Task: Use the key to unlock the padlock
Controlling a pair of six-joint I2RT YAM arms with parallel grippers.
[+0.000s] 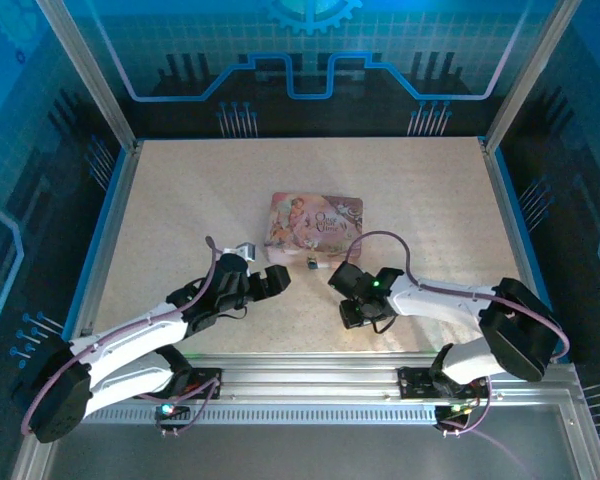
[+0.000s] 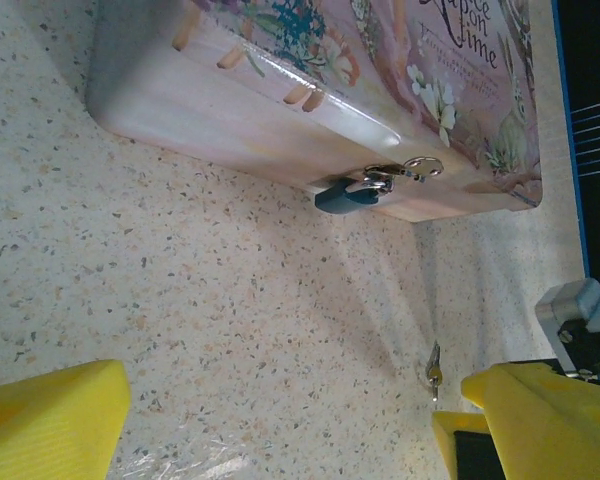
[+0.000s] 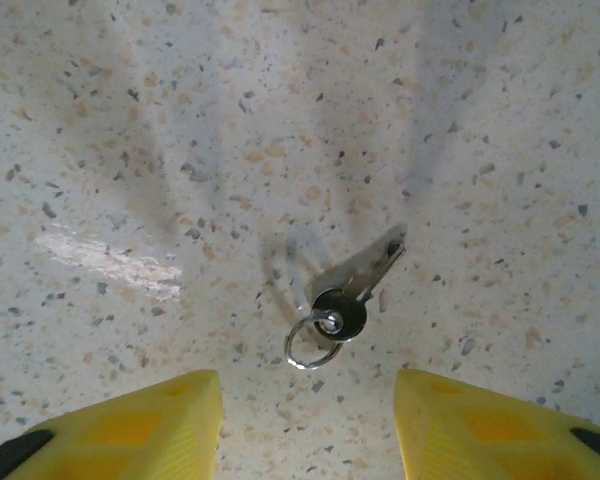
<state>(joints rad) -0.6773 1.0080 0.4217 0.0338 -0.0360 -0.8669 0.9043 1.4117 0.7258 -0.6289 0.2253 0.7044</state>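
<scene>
The padlock (image 2: 345, 195), small with a dark-bluish body and a silvery shackle, hangs on the clasp at the front of the pink tin (image 2: 310, 80); from above the padlock (image 1: 311, 264) sits just in front of the tin (image 1: 315, 222). The key (image 3: 358, 290), thin, with a dark round head and a small ring, lies flat on the table. My right gripper (image 3: 308, 430) hovers right over it, open, its yellow fingertips (image 3: 130, 430) apart on either side of the ring and not touching it. My left gripper (image 2: 290, 430) is wide open, low over the table, facing the padlock. The key (image 2: 434, 368) lies by its right finger.
The speckled table (image 1: 180, 200) has free room to the left, right and behind the tin. Blue-lit walls and metal frame rails (image 1: 100, 250) border it. The two grippers, left (image 1: 277, 278) and right (image 1: 352, 312), stand close together in front of the tin.
</scene>
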